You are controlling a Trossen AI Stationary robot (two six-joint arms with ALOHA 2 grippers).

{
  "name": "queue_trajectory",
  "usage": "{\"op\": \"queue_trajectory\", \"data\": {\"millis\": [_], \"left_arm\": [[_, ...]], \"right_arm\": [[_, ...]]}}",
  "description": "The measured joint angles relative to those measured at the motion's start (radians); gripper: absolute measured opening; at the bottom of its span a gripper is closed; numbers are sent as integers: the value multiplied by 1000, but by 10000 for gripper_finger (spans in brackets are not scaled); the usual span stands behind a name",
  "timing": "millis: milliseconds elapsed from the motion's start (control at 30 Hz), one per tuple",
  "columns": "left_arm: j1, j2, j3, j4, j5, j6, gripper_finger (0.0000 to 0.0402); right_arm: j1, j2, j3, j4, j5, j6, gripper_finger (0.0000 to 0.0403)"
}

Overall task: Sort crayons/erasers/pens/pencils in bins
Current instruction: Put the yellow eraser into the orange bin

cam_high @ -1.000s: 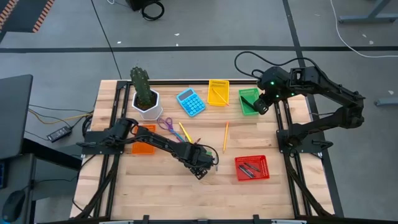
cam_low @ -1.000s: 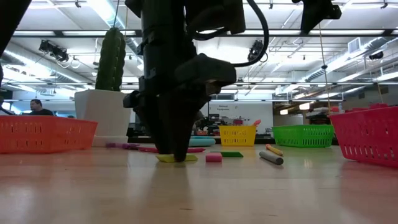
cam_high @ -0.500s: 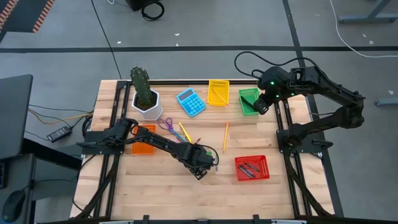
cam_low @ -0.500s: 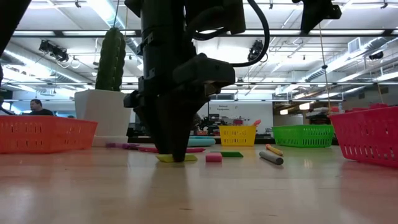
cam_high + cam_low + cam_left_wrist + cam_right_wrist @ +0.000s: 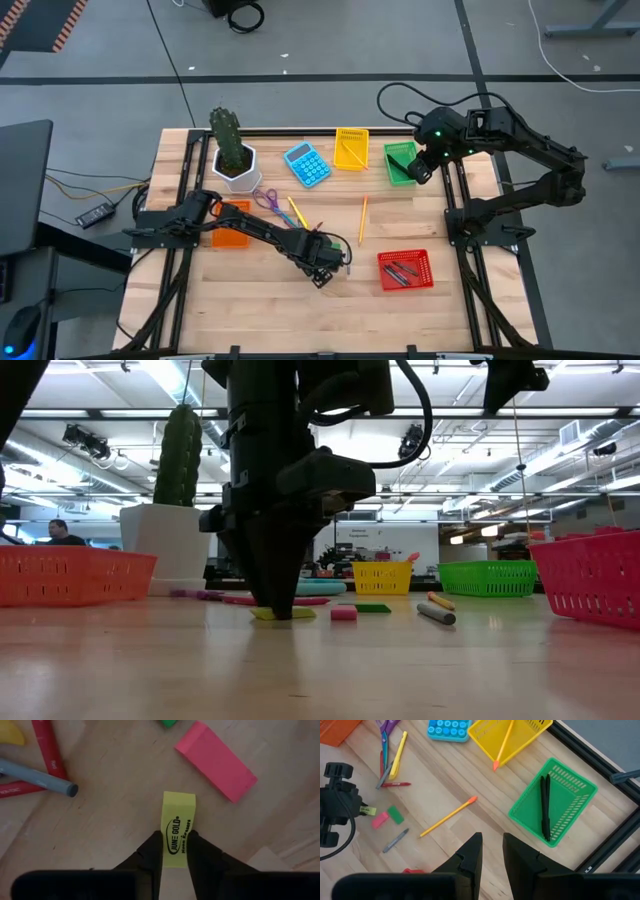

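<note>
The left pincer (image 5: 175, 851) stands tip-down on the bench (image 5: 250, 290), its fingers (image 5: 150, 851) pinching a yellow eraser (image 5: 177, 827) that lies flat beside a pink eraser (image 5: 216, 760). The right pincer (image 5: 491, 847) hovers above the green bin (image 5: 555, 807), which holds two black pens (image 5: 545, 805); its fingers are slightly spread, gripping nothing.

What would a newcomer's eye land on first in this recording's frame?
The left gripper, low at the table's middle, has its jaws either side of a yellow eraser, with a pink eraser lying close by. Far back on the right, the right gripper hangs over the green bin with two black pens inside.
</note>
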Motion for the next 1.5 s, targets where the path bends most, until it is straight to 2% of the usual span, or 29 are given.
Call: {"op": "queue_trajectory", "data": {"millis": [233, 533, 733, 1233, 1500], "left_arm": [[0, -10, 8, 4, 11, -3, 101], [3, -11, 90, 2, 10, 33, 77], [10, -13, 138, -17, 7, 51, 76], [12, -16, 181, -341, 3, 177, 81], [-4, -19, 181, -602, -77, 184, 78]], "right_arm": [[0, 0, 0, 0, 0, -14, 83], [0, 0, 0, 0, 0, -15, 83], [0, 0, 0, 0, 0, -15, 83], [0, 0, 0, 0, 0, -24, 83], [0, 0, 0, 0, 0, -31, 83]]}}
